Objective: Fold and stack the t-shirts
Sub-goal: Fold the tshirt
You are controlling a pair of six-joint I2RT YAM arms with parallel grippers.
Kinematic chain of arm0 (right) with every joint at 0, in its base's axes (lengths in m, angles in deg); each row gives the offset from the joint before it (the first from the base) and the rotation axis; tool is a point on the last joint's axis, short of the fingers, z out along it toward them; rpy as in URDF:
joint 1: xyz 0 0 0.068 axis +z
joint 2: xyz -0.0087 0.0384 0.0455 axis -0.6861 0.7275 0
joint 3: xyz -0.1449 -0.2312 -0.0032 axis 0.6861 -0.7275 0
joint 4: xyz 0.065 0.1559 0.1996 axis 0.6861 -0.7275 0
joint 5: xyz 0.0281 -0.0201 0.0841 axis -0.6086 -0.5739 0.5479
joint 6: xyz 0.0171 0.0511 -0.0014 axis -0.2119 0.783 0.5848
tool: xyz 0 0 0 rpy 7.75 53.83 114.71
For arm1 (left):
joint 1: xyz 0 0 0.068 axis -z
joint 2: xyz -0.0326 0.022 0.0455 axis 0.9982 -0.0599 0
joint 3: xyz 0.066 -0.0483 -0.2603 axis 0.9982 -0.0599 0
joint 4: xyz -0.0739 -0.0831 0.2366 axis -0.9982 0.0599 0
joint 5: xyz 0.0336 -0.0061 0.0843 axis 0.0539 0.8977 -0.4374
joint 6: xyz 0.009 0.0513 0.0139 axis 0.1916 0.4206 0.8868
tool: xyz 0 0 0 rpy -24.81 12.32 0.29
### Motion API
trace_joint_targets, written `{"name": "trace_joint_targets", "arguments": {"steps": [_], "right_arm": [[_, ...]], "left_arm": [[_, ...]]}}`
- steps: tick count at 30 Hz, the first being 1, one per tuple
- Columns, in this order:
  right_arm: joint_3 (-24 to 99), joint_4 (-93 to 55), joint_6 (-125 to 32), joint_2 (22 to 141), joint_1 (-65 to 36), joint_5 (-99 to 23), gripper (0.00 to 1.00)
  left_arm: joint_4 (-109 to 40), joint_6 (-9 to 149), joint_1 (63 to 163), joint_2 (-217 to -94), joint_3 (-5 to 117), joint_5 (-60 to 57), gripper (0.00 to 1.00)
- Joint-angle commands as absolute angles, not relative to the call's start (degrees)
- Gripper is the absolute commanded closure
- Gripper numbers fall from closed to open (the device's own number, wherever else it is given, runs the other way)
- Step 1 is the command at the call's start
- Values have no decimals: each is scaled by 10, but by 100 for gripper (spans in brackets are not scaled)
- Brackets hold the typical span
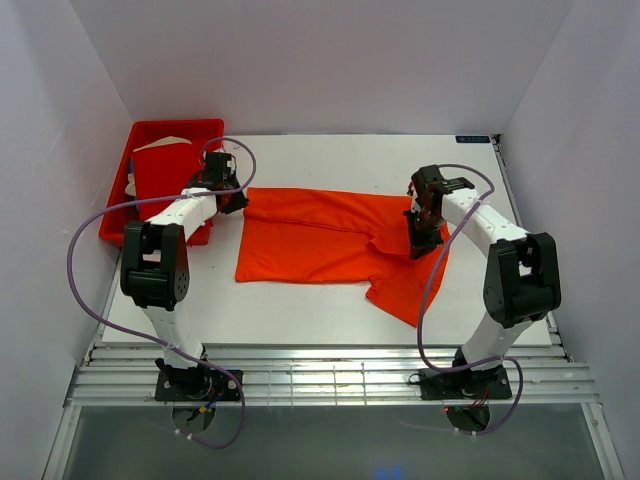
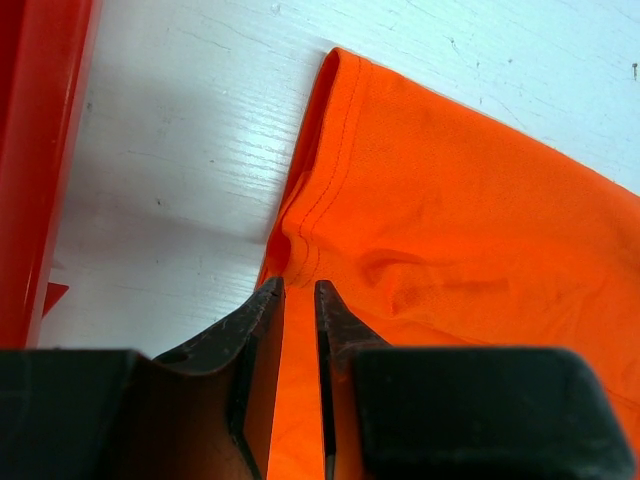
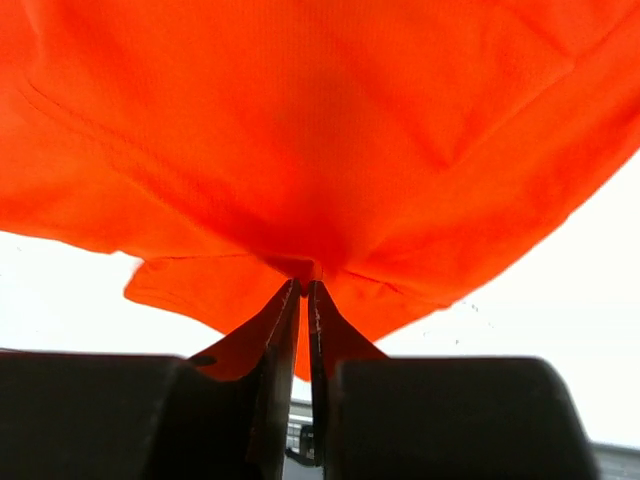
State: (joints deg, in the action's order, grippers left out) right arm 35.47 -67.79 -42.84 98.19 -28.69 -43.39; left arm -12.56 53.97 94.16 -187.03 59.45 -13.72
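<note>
White tabletop (image 1: 300,310): left gripper (image 2: 298,290) and right gripper (image 3: 304,288) each hover over opposite ends of the bright orange soft cloth t-shirt (image 1: 310,240), cloth spreading beyond their fingertips, apparently ready for folding.

Overhead overview; wrist close-ups sharing orange t-shirt (image 1: 320,240)
</note>
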Motion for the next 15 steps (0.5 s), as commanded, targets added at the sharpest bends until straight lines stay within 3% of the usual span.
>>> {"name": "trace_joint_targets", "arguments": {"steps": [1,2,5,10,11,14,15], "right_arm": [[362,-731,-407,980,-271,-501,82],[375,-742,-405,978,-268,-504,73],[398,-747,-403,973,-265,-517,61],[455,-735,-402,1010,-267,-549,54],[466,-733,-403,1020,-267,-551,55],[510,-719,-399,1060,-268,-557,72],[522,-716,-396,1070,-268,-557,86]], "left_arm": [[-135,554,939,-1863,597,-136,69],[-135,557,939,-1864,598,-140,67],[-128,563,939,-1868,603,-147,60],[-125,564,939,-1884,622,-143,55],[-124,562,939,-1885,625,-140,55],[-127,552,939,-1893,640,-131,58],[-130,549,939,-1894,643,-130,59]]}}
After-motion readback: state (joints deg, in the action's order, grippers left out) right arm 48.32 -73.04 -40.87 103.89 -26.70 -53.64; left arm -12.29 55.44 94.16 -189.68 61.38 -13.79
